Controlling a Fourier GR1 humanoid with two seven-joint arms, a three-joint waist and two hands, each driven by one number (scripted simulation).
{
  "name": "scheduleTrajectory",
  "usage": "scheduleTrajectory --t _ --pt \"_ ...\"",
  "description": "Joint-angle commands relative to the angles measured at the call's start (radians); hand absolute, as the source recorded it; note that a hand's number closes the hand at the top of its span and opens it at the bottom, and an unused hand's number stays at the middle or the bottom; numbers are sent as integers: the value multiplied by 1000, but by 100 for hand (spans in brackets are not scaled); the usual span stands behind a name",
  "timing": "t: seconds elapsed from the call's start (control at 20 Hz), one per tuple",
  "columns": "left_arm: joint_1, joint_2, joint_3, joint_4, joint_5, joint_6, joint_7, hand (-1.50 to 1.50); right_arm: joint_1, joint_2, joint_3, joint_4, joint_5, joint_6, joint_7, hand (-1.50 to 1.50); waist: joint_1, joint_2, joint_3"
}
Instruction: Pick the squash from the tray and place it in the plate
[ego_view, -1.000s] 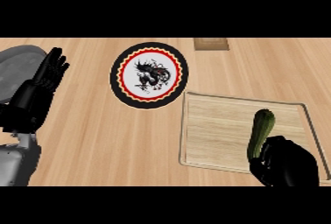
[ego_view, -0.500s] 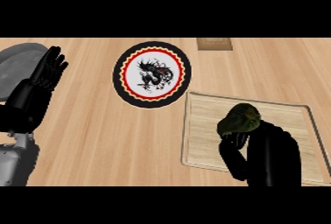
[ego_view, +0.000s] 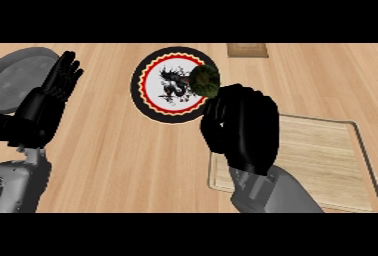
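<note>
My right hand (ego_view: 242, 129) is curled round a dark green squash (ego_view: 204, 81), whose end sticks out above the fingers. The squash hangs over the right part of the round plate (ego_view: 156, 85), which has a black rim, a red ring and a dark drawing on white. The hand covers most of the squash's body and the plate's lower right edge. The wooden tray (ego_view: 325, 160) lies at the right with nothing on it. My left hand (ego_view: 46, 104) rests open at the left edge, fingers up.
A small wooden block (ego_view: 246, 49) sits at the picture's top edge, to the right of the plate. A grey rounded shape (ego_view: 22, 75) lies behind my left hand at the upper left. Bare counter wood (ego_view: 125, 150) stretches between the two arms.
My right hand has lifted the squash off the tray and carried it up and left, over the plate's right side. The left hand has hardly moved.
</note>
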Motion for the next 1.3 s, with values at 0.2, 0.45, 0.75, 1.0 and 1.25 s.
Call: scheduleTrajectory --t 0.2,0.45,0.75,1.0,1.25 --pt "-21 -13 19 87 -8 -22 -68 0 -292 25 -87 370 -181 -225 20 150 11 6 0" --pt "-45 19 30 61 5 -51 -25 0 -497 26 -165 668 -295 -305 -22 150 37 11 0" --pt "-57 -19 -10 -9 -7 -27 27 0 -554 26 -156 1013 -355 -476 -159 150 60 19 0" --pt "-62 -24 -13 11 2 -56 1 0 -611 26 -98 1189 -444 -532 -213 150 84 26 0" --pt "-59 -39 -28 22 -12 -50 -5 0 -624 26 -190 1269 -543 -633 -241 -150 103 34 0"
